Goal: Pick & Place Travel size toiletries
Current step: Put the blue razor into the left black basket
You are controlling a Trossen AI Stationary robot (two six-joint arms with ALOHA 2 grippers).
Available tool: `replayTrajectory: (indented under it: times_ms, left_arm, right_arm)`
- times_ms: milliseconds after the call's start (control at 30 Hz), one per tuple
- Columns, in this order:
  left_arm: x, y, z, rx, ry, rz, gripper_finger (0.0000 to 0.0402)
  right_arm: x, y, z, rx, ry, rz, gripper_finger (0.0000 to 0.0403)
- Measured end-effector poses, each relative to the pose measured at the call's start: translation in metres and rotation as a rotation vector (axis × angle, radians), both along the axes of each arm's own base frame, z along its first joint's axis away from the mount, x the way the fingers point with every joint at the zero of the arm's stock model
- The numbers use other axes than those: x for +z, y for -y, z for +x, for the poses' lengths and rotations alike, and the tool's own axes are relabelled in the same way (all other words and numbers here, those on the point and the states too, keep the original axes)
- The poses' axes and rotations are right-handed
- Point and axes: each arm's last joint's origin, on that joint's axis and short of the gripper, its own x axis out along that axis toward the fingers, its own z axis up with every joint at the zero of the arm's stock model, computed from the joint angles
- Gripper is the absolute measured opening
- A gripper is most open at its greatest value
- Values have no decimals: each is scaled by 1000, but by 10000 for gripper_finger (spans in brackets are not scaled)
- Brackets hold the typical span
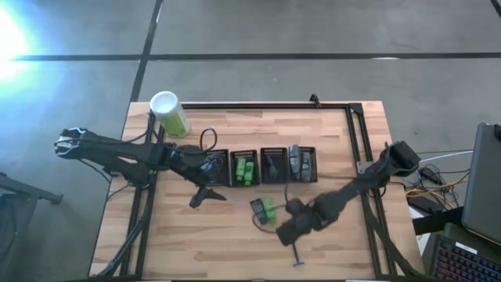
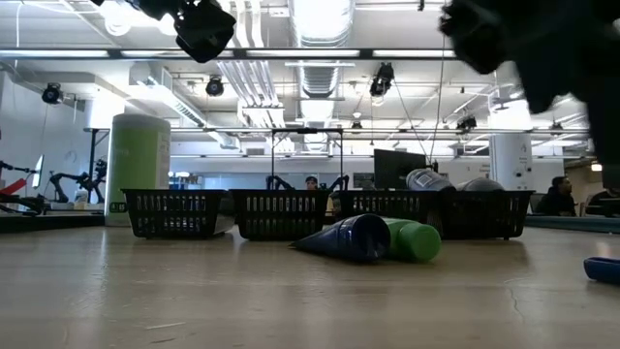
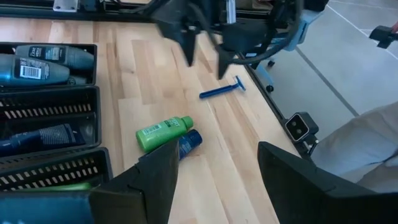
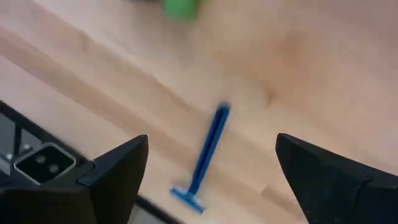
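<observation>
A green tube [image 1: 268, 208] and a dark blue tube [image 1: 257, 208] lie side by side on the wood, near the table's middle. A thin blue razor [image 1: 297, 256] lies flat by the near edge. My right gripper [image 4: 211, 174] hovers open above the razor [image 4: 205, 158], which shows between its fingers, untouched. My left gripper [image 3: 214, 180] hangs open in the air over the table left of the tubes [image 3: 163, 132], near the trays, holding nothing. Grey tubes [image 1: 301, 160] and green packets [image 1: 245, 170] lie in the mesh trays.
Several black mesh trays [image 1: 274, 174] stand in a row across the table's middle. A tall green canister with a white cap [image 1: 168, 113] stands at the far left. A black frame rail [image 1: 356, 133] runs along the far and right edges. Bare wood lies along the near left.
</observation>
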Motion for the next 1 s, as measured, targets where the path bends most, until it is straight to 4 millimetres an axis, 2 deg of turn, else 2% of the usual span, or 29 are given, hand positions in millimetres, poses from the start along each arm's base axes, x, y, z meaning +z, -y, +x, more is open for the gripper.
replayTrajectory:
  times_ms: [200,333,500,600,767,1000]
  left_arm:
    - [-3,0,-1,-2,-12,10,223]
    - [-9,0,-1,-1,-29,13,223]
    - [-16,-1,-3,0,-50,14,223]
    - [-17,-1,-3,0,-53,14,223]
    - [-17,-1,-3,1,-51,14,223]
    - [-17,-1,-3,-1,-49,18,223]
  right_arm:
    - [-18,-42,-2,-67,-51,36,329]
    - [-35,-62,2,-90,-99,25,314]
    - [-57,-77,13,-93,-153,-10,290]
    - [-64,-82,18,-89,-208,-31,270]
    - [-70,-90,20,-78,-286,-85,216]
    - [-73,-93,20,-44,-295,-106,105]
